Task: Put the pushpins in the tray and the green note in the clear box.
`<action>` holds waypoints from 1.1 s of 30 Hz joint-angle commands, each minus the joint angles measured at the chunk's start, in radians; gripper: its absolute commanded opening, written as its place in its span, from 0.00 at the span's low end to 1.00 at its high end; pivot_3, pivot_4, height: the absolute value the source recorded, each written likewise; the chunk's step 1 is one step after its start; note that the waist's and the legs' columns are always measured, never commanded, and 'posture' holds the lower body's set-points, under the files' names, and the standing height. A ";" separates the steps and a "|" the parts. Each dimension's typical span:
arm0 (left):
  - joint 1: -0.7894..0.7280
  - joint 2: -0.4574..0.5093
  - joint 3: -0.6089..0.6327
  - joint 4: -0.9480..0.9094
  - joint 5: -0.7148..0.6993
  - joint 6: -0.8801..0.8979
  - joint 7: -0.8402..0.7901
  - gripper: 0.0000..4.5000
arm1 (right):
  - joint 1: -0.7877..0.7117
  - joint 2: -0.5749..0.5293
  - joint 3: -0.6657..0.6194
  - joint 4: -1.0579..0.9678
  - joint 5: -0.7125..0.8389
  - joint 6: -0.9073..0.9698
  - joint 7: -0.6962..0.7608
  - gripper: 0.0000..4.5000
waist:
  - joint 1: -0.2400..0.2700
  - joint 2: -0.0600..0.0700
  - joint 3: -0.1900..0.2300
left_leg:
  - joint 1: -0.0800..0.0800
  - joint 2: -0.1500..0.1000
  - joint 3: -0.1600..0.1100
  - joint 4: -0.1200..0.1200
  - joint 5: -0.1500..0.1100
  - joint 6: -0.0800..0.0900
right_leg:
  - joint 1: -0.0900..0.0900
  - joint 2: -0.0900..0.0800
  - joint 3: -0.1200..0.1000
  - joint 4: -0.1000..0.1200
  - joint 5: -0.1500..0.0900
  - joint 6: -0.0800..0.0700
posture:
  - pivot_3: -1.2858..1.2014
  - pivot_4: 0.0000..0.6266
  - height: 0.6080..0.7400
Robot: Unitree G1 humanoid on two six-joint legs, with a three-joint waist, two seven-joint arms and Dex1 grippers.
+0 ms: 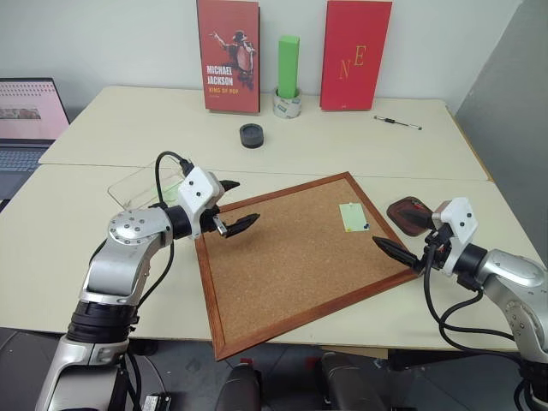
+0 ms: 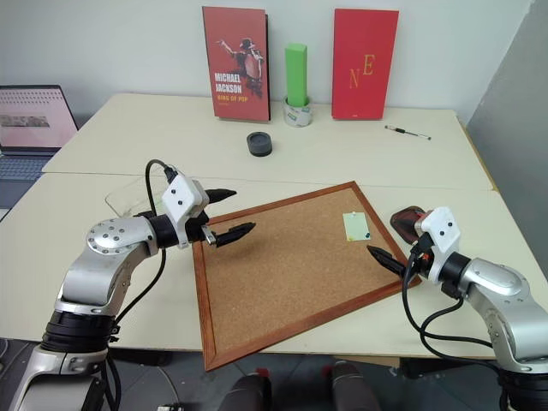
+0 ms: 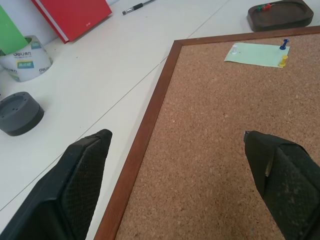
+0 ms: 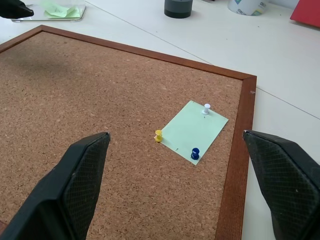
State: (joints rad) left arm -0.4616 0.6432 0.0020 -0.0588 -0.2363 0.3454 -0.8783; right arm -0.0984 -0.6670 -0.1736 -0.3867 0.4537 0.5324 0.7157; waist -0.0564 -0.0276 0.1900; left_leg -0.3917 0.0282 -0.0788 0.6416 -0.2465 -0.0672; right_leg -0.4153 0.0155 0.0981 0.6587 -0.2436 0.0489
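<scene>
A pale green note lies on the corkboard near its far right corner. A white, a yellow and a blue pushpin hold it there. The dark red-brown tray sits just right of the board, and two small pins, one red and one green, lie in it. The clear box stands off the board's left edge with a pale green paper inside. My left gripper hovers open over the board's left corner. My right gripper is open and empty, low at the board's right edge and pointing at the note.
A black round puck sits behind the board. At the wall stand two red books, and a tape roll holds a tall green block. A pen lies far right. A laptop is at the far left.
</scene>
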 commanded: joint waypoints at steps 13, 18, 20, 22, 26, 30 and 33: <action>-0.078 -0.004 -0.008 -0.016 -0.032 0.050 -0.013 1.00 | 0.063 0.023 -0.031 -0.089 0.015 -0.022 -0.028 1.00 | 0.000 0.000 0.000 | -0.001 0.000 0.000 0.000 0.000 0.000 | -0.001 0.000 0.000 0.000 0.000 0.001 | 0.52 0.24 1.00; -0.079 -0.007 -0.016 -0.027 -0.061 0.069 -0.047 1.00 | 0.080 0.038 -0.018 -0.125 0.018 -0.010 -0.051 1.00 | 0.000 0.000 0.000 | -0.001 0.000 0.000 0.001 0.000 0.000 | 0.000 0.000 0.000 0.001 0.000 0.001 | 0.52 0.24 1.00; -0.074 -0.009 -0.018 -0.036 -0.071 0.069 -0.060 1.00 | 0.086 0.044 -0.014 -0.143 0.020 -0.004 -0.061 1.00 | 0.000 0.000 0.000 | -0.001 0.000 0.000 0.001 0.000 0.000 | -0.001 0.000 0.000 0.001 0.000 0.001 | 0.52 0.24 1.00; -0.074 -0.018 -0.020 -0.033 -0.069 0.050 -0.064 1.00 | 0.092 0.051 -0.012 -0.163 0.020 0.005 -0.073 1.00 | 0.000 0.000 0.000 | -0.001 0.000 0.000 0.001 0.000 0.000 | -0.001 0.000 0.000 0.001 0.000 0.001 | 0.52 0.24 1.00; -0.088 -0.044 -0.036 -0.014 -0.075 0.050 -0.068 1.00 | 0.122 0.056 -0.016 -0.216 0.024 0.018 -0.094 1.00 | 0.001 0.000 0.000 | -0.001 0.000 0.000 0.001 0.000 0.000 | -0.001 0.000 0.000 0.001 0.000 0.001 | 0.52 0.24 1.00; -0.077 -0.033 -0.075 -0.011 -0.075 0.042 -0.135 0.93 | 0.131 0.066 -0.002 -0.258 0.028 0.037 -0.120 1.00 | 0.001 0.000 0.000 | -0.001 0.000 0.000 0.001 0.000 0.000 | -0.001 0.000 0.000 0.001 0.000 0.001 | 0.52 0.24 1.00; -0.074 -0.043 -0.109 0.021 -0.051 0.012 -0.159 0.83 | 0.114 0.080 0.024 -0.277 0.022 0.056 -0.149 1.00 | 0.001 0.000 0.000 | -0.001 0.000 0.000 0.001 0.000 0.000 | -0.001 0.000 0.000 0.001 0.000 0.001 | 0.52 0.24 1.00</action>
State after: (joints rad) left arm -0.5243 0.6028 -0.1027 -0.0382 -0.2934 0.3889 -1.0245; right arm 0.0287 -0.5940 -0.1554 -0.6200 0.4644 0.5827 0.5840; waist -0.0557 -0.0276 0.1900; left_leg -0.3923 0.0282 -0.0789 0.6428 -0.2465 -0.0672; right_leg -0.4159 0.0157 0.0981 0.6598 -0.2432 0.0495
